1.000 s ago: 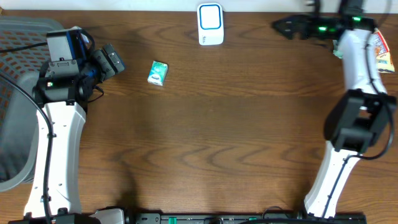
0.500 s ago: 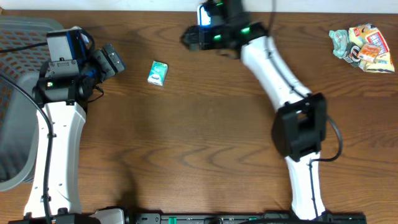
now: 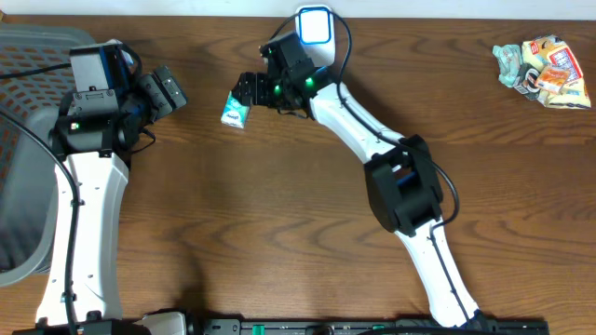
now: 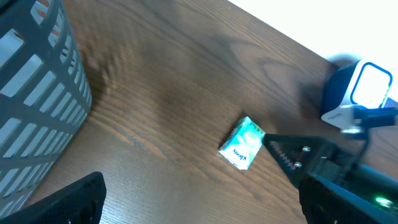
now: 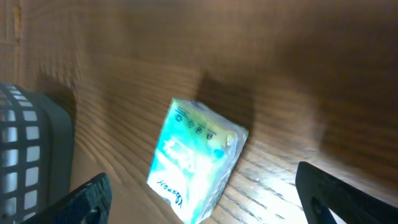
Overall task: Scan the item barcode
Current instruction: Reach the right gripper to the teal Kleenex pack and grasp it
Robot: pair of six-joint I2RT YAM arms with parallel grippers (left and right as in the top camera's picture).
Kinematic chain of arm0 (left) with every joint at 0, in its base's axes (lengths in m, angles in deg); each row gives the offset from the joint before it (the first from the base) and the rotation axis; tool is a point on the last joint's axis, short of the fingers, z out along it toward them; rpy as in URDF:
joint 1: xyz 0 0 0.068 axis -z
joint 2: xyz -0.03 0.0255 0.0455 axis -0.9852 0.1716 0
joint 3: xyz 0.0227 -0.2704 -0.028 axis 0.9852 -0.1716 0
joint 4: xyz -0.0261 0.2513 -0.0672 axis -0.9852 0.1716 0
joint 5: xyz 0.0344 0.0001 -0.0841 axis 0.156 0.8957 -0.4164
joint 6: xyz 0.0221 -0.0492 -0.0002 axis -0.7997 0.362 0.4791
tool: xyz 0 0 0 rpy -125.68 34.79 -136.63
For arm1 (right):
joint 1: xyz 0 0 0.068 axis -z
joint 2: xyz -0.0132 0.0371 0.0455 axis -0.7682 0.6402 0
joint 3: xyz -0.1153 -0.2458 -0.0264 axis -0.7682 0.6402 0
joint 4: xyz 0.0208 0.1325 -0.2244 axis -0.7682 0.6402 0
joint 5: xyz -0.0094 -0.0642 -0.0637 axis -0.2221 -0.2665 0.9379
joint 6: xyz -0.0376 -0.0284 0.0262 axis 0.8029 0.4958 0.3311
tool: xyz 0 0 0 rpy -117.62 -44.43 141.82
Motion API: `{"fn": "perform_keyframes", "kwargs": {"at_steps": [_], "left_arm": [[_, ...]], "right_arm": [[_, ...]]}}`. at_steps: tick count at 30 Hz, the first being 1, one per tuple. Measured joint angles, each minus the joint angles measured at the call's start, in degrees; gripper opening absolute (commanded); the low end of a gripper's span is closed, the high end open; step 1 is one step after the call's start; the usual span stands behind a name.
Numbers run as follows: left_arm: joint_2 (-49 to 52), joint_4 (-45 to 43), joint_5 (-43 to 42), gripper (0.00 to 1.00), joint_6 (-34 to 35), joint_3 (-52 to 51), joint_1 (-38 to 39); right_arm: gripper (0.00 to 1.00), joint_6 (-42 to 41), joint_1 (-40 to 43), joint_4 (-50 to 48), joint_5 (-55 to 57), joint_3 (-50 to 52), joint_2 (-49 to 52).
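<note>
The item is a small teal and white packet (image 3: 234,113) lying flat on the wooden table, left of the middle at the back. It also shows in the left wrist view as the packet (image 4: 242,144) and in the right wrist view as the packet (image 5: 196,159). My right gripper (image 3: 245,92) hangs just over it, open, a finger well clear on either side (image 5: 211,208). The white and blue scanner (image 3: 315,26) stands at the back edge, lit, partly behind my right arm. My left gripper (image 3: 169,90) is open and empty, left of the packet.
A grey slatted basket (image 3: 20,177) stands on the table's left side and shows in the left wrist view as the basket (image 4: 37,93). A heap of crumpled wrappers (image 3: 545,67) lies at the back right corner.
My right arm has swung from the back right corner across the scanner to the packet on the left. Its jaws have narrowed a little. The left arm and the packet have not moved.
</note>
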Motion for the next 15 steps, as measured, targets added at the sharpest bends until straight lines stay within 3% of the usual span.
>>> {"fn": "perform_keyframes", "kwargs": {"at_steps": [7,9,10,13,15], "left_arm": [[0.0,0.0,0.0,0.98,0.0,0.0,0.0],[0.0,0.0,0.0,0.98,0.0,0.0,0.0],[0.0,0.0,0.0,0.98,0.0,0.0,0.0],[0.0,0.0,0.0,0.98,0.0,0.0,0.0],[0.0,0.0,0.0,0.98,0.0,0.0,0.0]], "right_arm": [[0.78,-5.0,-0.6,-1.8,-5.3,-0.1,3.0],[0.71,-5.6,-0.6,-1.7,-6.6,-0.1,3.0],[0.68,-5.8,-0.6,-1.6,-6.9,-0.1,3.1],[0.43,-6.1,-0.6,-1.2,-7.7,-0.1,3.5],[0.35,-6.8,-0.7,-0.9,-7.8,-0.1,3.8]]}}
